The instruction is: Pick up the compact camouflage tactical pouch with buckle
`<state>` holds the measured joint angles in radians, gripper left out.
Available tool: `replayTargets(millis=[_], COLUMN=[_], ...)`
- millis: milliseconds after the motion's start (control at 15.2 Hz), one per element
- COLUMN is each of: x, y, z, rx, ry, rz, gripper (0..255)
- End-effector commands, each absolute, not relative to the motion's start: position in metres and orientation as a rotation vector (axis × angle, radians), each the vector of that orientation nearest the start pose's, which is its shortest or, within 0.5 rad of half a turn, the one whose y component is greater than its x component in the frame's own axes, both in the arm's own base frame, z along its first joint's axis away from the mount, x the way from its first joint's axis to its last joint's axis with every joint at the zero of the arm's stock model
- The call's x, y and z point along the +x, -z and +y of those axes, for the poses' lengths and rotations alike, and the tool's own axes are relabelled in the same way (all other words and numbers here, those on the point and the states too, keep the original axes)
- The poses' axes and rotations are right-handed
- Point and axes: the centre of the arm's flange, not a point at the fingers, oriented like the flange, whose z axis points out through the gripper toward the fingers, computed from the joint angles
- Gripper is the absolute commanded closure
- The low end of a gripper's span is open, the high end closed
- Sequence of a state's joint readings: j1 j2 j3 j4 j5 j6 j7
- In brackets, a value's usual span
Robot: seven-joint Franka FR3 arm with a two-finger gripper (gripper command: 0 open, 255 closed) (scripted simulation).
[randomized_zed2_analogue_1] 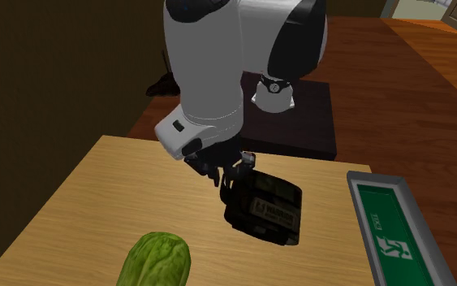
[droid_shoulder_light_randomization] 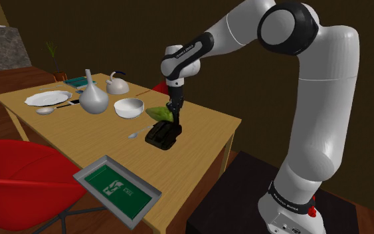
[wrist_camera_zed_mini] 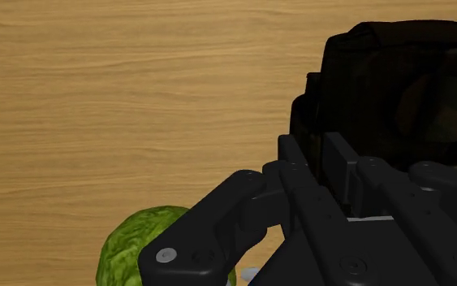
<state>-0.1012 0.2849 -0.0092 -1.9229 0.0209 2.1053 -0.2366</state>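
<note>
1. The robot's black claw (droid_shoulder_light_randomization: 173,121) is down at the dark pouch (droid_shoulder_light_randomization: 163,136) — right at its edge.
2. The pouch sits on the wood table (droid_shoulder_light_randomization: 79,139), near the side where the robot's stand (droid_shoulder_light_randomization: 245,193) is.
3. In the second exterior view, the claw (randomized_zed2_analogue_1: 233,183) is at the left end of the pouch (randomized_zed2_analogue_1: 271,211).
4. I cannot tell if the claw is wide, narrow or holding the pouch — both are dark and run together.
5. In the wrist view, the pouch (wrist_camera_zed_mini: 397,89) is just past the claw (wrist_camera_zed_mini: 320,150).
6. 1 green lettuce (droid_shoulder_light_randomization: 159,112) lies just beside the pouch. It shows in the second exterior view (randomized_zed2_analogue_1: 157,260) and the wrist view (wrist_camera_zed_mini: 133,248) too.
7. 1 grey tray (droid_shoulder_light_randomization: 86,174) with a green bottom sits at a corner of the table, apart from the pouch.
8. Farther along the table are 1 white bowl (droid_shoulder_light_randomization: 128,107), 1 grey jug (droid_shoulder_light_randomization: 93,98), 1 kettle (droid_shoulder_light_randomization: 117,84) and 1 plate (droid_shoulder_light_randomization: 47,98).
9. 1 red chair (droid_shoulder_light_randomization: 19,173) stands by the table.
</note>
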Motion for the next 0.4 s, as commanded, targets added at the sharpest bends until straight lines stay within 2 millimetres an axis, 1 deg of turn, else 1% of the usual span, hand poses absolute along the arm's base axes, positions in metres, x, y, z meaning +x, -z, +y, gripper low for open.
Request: replayTargets(millis=[0,198,330], x=[0.599,0.599,0.599], y=[-0.346,-0.362,-0.363], z=[-0.065,-0.065,-0.065], rx=[-3.101,-3.101,-3.101], ry=[-0.15,-0.15,-0.15], rz=[-0.178,-0.178,-0.178], gripper=[255,255,255])
